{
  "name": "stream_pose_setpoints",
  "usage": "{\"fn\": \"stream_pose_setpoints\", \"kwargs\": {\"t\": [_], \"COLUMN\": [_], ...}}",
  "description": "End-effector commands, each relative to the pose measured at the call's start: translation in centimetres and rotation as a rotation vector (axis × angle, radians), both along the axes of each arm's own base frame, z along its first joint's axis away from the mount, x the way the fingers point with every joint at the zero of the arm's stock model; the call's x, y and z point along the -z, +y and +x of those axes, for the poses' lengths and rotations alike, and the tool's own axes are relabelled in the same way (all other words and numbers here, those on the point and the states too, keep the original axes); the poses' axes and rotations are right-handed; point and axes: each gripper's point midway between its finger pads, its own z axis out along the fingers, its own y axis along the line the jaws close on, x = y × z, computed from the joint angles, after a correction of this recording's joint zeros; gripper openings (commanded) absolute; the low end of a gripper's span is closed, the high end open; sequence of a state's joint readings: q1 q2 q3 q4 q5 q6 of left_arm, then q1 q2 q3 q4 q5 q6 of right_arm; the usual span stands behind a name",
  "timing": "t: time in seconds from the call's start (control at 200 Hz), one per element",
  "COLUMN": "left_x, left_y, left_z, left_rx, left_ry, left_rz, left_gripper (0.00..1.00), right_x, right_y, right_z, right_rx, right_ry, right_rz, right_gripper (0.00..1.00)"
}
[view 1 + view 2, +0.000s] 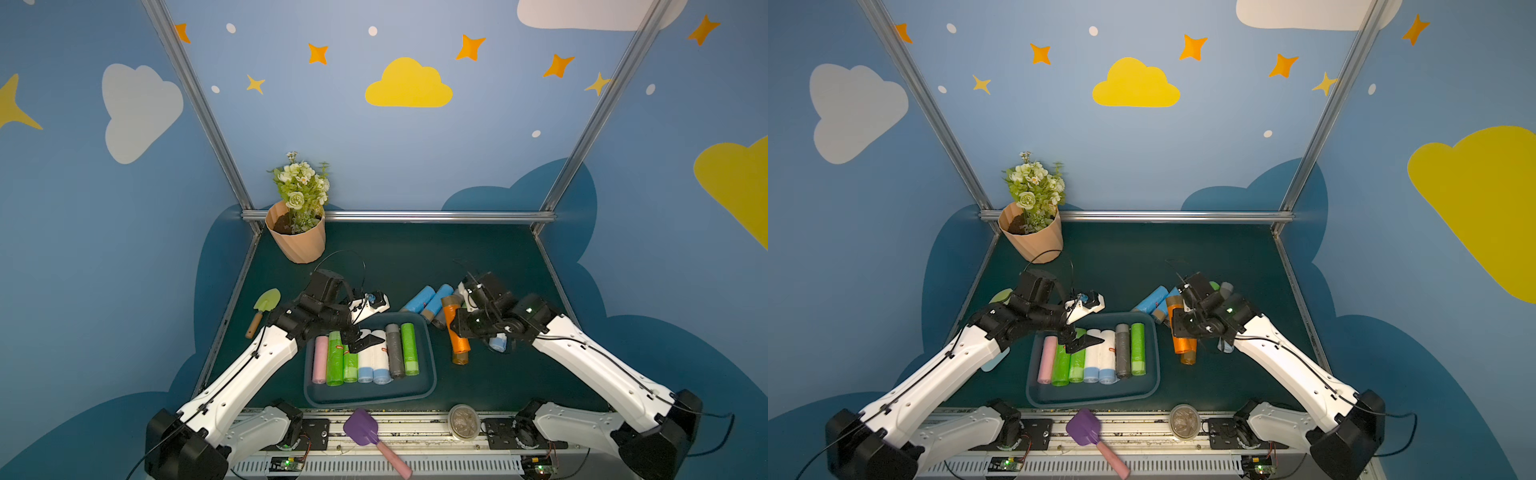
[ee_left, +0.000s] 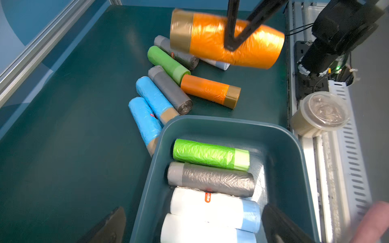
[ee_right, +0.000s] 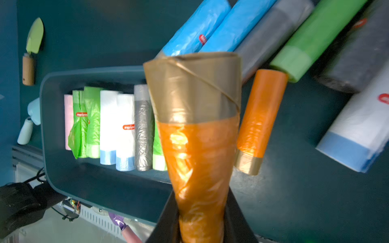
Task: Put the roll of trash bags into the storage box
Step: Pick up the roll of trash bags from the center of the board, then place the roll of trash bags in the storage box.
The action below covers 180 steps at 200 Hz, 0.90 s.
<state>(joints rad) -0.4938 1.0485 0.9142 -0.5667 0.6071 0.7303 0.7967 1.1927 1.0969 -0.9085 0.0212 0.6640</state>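
My right gripper (image 3: 200, 210) is shut on an orange roll of trash bags (image 3: 197, 134) with a gold-brown band, pinching its orange middle. The roll (image 2: 227, 40) hangs above the table, just right of the storage box (image 1: 370, 401), a shallow blue-grey bin. Several rolls, pink, green, white-blue and grey, lie side by side in the storage box (image 2: 231, 122). My left gripper (image 2: 193, 223) is open above the white-blue rolls with nothing between its fingers. In both top views the held roll (image 1: 452, 313) (image 1: 1177, 318) is partly hidden by the right gripper.
A second orange roll (image 2: 210, 91) lies on the table with loose blue, grey, green and white rolls (image 1: 424, 303). A peach flowerpot (image 1: 297, 241) stands at the back left. A green trowel (image 1: 266, 305), a purple shovel (image 1: 361, 426) and a lidded cup (image 1: 464, 420) lie nearby.
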Motion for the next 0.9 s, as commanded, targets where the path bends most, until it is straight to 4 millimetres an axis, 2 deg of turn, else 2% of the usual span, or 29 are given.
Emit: {"fn": "stream_pose_setpoints", "kwargs": {"t": [0.0,0.125,0.23,0.275,0.37,0.455,0.636,0.896], "left_x": [0.1,0.2,0.7,1.3,1.0,1.5,1.8,1.9], "left_y": [0.6,1.4,2.3,2.6,2.9,2.8,2.5,2.3], "left_z": [-2.0,-4.0,-3.8,-4.1,-3.9,-3.8,-4.3,-4.8], "left_rx": [-0.031,-0.04,-0.126,-0.119,-0.138,-0.137,-0.109,-0.09], "left_ry": [0.015,-0.016,-0.085,-0.109,-0.141,-0.131,-0.11,-0.105], "left_rz": [-0.017,-0.054,-0.112,-0.106,-0.109,-0.094,-0.087,-0.088], "left_gripper": [1.0,1.0,1.0,1.0,1.0,1.0,1.0,1.0], "right_x": [0.3,1.3,2.1,2.4,3.1,3.6,5.1,6.7], "right_y": [1.2,3.3,4.8,5.4,6.4,7.2,7.9,6.9], "right_z": [0.0,-0.3,-0.5,-0.6,-0.7,-1.0,-1.6,-1.7], "right_rx": [0.075,0.054,0.042,0.038,0.035,0.025,0.029,0.09], "right_ry": [-0.008,-0.012,0.001,0.004,0.01,0.013,0.038,0.051], "right_rz": [-0.033,-0.083,-0.104,-0.108,-0.126,-0.142,-0.164,-0.234], "right_gripper": [0.2,0.2,0.2,0.2,0.2,0.19,0.19,0.19]}}
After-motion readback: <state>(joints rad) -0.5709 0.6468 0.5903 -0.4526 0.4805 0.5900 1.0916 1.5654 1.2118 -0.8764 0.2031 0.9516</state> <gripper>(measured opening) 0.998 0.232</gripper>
